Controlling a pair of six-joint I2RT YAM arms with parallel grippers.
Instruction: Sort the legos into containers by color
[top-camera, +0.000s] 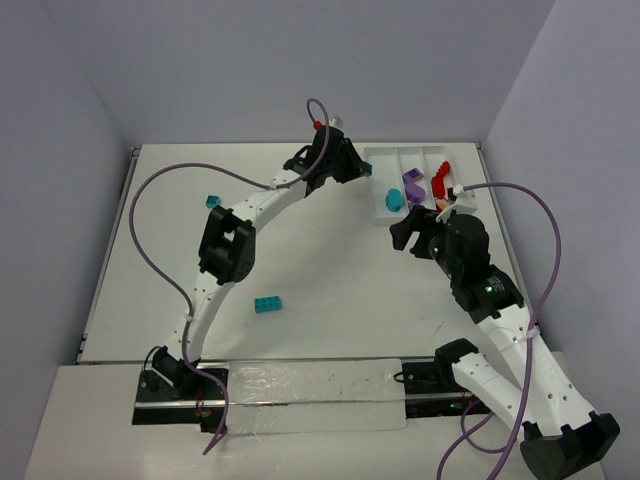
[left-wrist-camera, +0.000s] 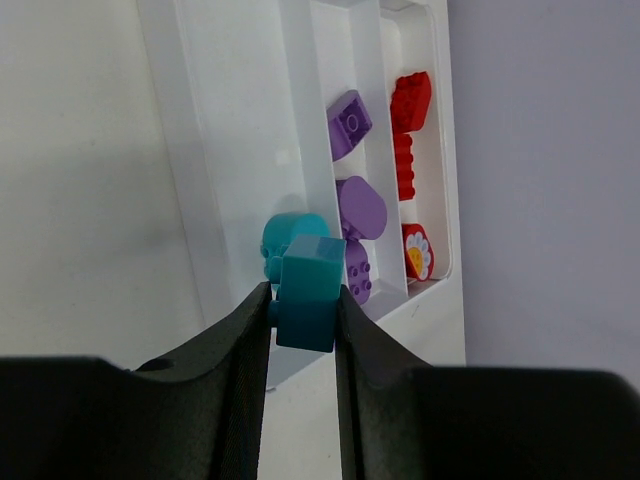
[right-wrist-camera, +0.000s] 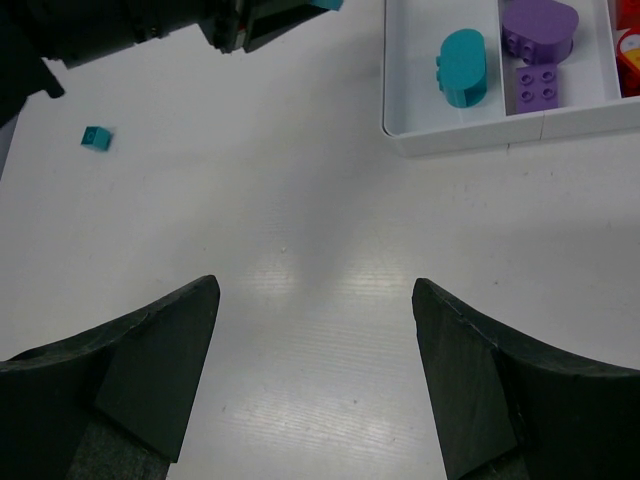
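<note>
My left gripper is shut on a small teal brick and holds it by the left edge of the white tray's left compartment. That compartment holds a teal rounded piece. The middle compartment holds purple pieces. The right one holds red pieces, one with a white-yellow top. My right gripper is open and empty over bare table near the tray. A teal brick and a smaller teal piece lie loose on the table.
The small teal piece also shows in the right wrist view, far left. The left arm's links and purple cables arch over the table's left half. Grey walls close in the table at the back and sides.
</note>
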